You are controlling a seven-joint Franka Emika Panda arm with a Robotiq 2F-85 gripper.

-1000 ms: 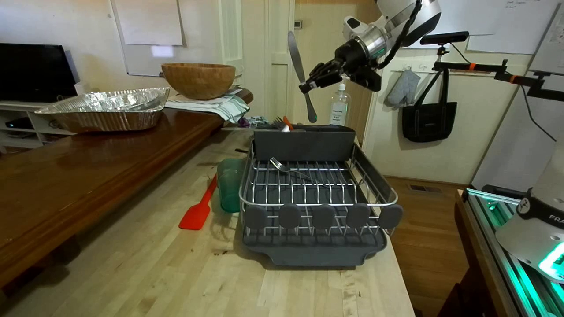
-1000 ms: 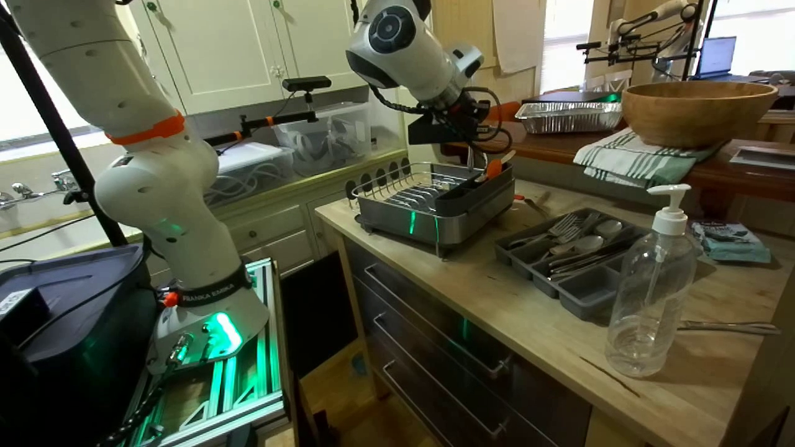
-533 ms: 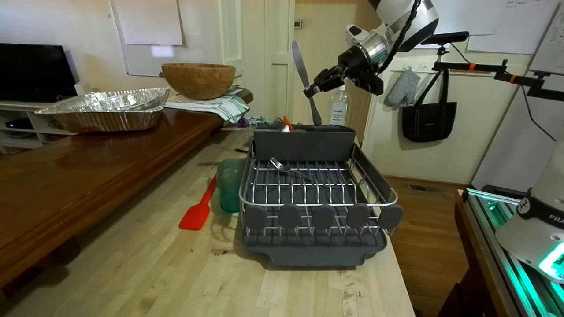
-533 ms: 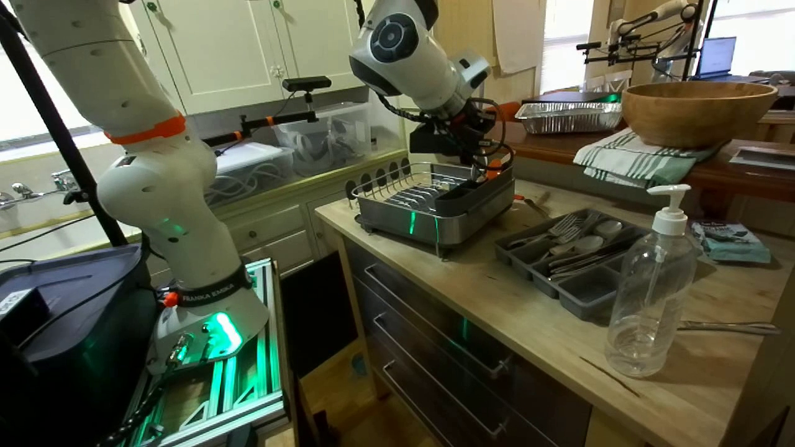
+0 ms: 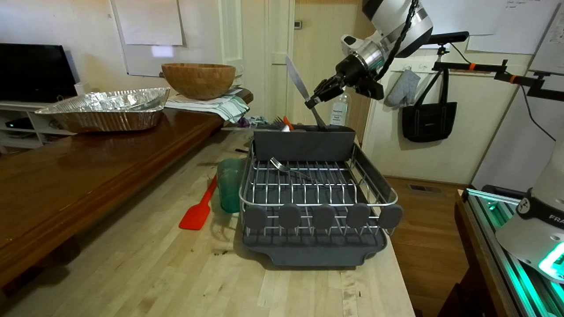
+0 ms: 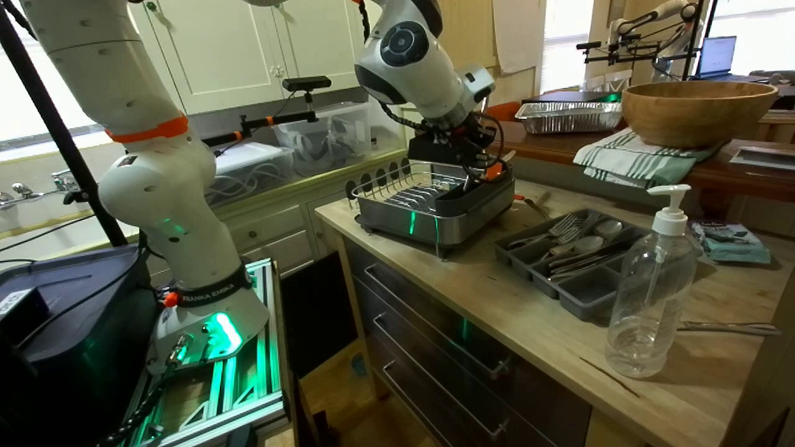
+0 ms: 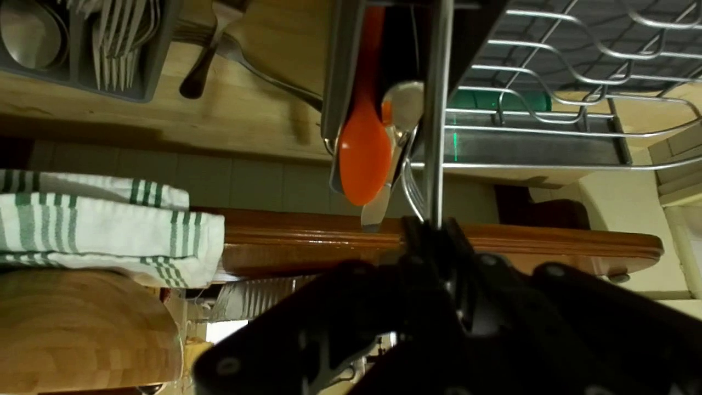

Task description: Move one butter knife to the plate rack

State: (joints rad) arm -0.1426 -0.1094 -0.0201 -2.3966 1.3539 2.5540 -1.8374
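Pinching tight, jaws all but together, the claw point(image 5: 311, 103) has the butter knife point(image 5: 297, 79) between its fingertips and nothing else. It grips a little below the knife's middle: a long stretch leans up and away above the claw, a shorter one slants down beneath it. And there's the change: claw and knife have dropped, the knife has tipped further over, and its lower end, clear in the air a second ago, now reaches the rim of the cutlery holder point(image 5: 305, 146) just below the claw (whether it's inside or just behind that wall, these angles don't settle). So the carry looks as good as done, by my reading; a touch more lowering, then the release. Watch the neighbours, though! Close beneath the claw, out of that same holder, poke an orange spoon point(image 7: 364, 156) and a fork point(image 5: 280, 124), and the knife could snag on either. Farther out, lower than the claw, stretches the plate rack point(image 5: 324, 257), a loose fork point(image 5: 278, 164) lying on its wires. And well apart from the claw, along the tabletop point(image 6: 478, 273) in an exterior view, sit the cutlery tray point(image 6: 587, 304) and, farther still, a pump bottle point(image 6: 649, 310).
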